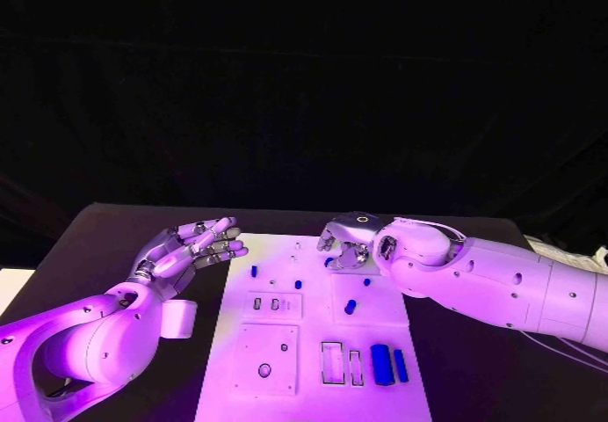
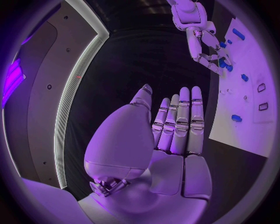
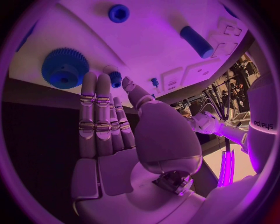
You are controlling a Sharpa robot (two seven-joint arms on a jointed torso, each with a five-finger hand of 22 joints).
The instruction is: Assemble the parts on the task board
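The black table [image 1: 102,230] carries the task board [image 1: 317,352], the white plate that serves here as the landmark for everything else.

The right arm [image 1: 507,286] reaches over the board's far end, and the right hand [image 1: 349,246] hangs above that far edge. In the right wrist view its fingers [image 3: 96,116] lie straight and side by side, with a small blue gear between their tips and the thumb, but the hand is open and empty. By the fingertips sit a large blue gear [image 3: 64,68] and the small blue gear [image 3: 115,78], both on the board near its far edge.

The left arm [image 1: 76,347] lies off the board's left side, and the left hand [image 1: 190,248] is raised beside the board's far left corner, clear of it. Its fingers [image 2: 184,116] are stretched out flat and hold nothing.

Among the smaller pieces, a blue cylinder [image 3: 197,42] lies loose on the board near its middle, and a blue knob [image 3: 119,13] stands further along the board. Two blue bars [image 1: 387,364] lie side by side at the board's near right corner, next to empty rectangular slots [image 1: 340,362].

As I judge it, the assembly is at an early stage: several parts lie loose, slots are unfilled, and neither hand has a part. Whether the gears are already seated I cannot tell.
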